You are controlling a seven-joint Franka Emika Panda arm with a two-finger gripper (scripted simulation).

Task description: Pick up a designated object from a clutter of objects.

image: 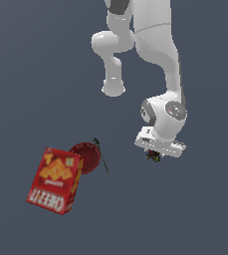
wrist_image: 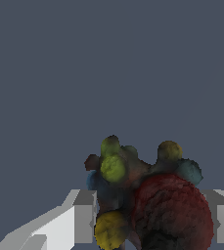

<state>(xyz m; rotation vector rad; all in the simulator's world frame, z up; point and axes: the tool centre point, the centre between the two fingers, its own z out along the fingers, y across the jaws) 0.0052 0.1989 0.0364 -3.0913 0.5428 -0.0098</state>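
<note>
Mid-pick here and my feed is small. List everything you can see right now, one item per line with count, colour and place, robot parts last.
Cheez-It cracker box: one, red with yellow crackers printed on it, on the exterior view's lower left, tilted.
Flat round disc: one, red, just behind the box, partly hidden by it.
Thin stick-like tool: one, dark, at the disc's edge on the exterior view's right side.
Multicoloured lump: one, dark with red, yellow, green and blue knobs, between the jaws, apart from the other three.
Floor: plain dark grey-blue.
Arm: one, white, reaching down from the top of the exterior view.
Gripper: one, white with grey fingers; jaws flank the lump on both sides, contact uncertain.
</note>
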